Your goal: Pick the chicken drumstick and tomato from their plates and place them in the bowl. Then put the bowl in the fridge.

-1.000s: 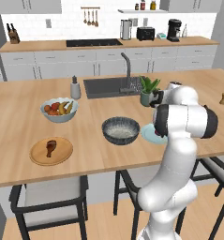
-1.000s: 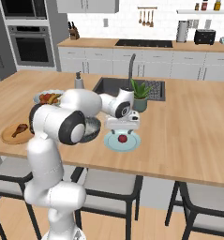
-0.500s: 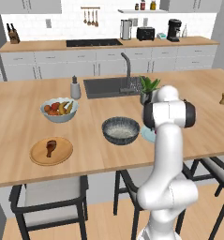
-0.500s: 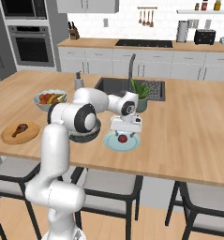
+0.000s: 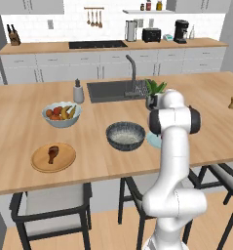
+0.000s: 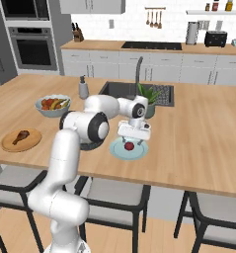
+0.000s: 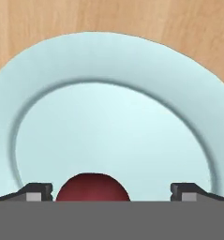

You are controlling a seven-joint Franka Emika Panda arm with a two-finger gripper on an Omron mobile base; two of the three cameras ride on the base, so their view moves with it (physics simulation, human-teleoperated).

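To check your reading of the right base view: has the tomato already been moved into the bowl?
No, the tomato lies on the light-blue plate, under the open gripper.

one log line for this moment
tool: open, over tomato | tomato: on light-blue plate | drumstick: on wooden plate

You have two plates on the counter [image 5: 20, 127]: one tan wooden plate [image 5: 53, 157] at lower left and one light-blue plate [image 6: 129, 149] at center. You get one chicken drumstick [image 5: 52, 153] and one tomato [image 6: 129, 146]. There are two bowls: one dark bowl [image 5: 125, 135] mid-frame and one fruit bowl [image 5: 62, 114] to its upper left. You can count one sink [image 5: 119, 90], one potted plant [image 5: 154, 92], one soap bottle [image 5: 78, 91] and three stools.
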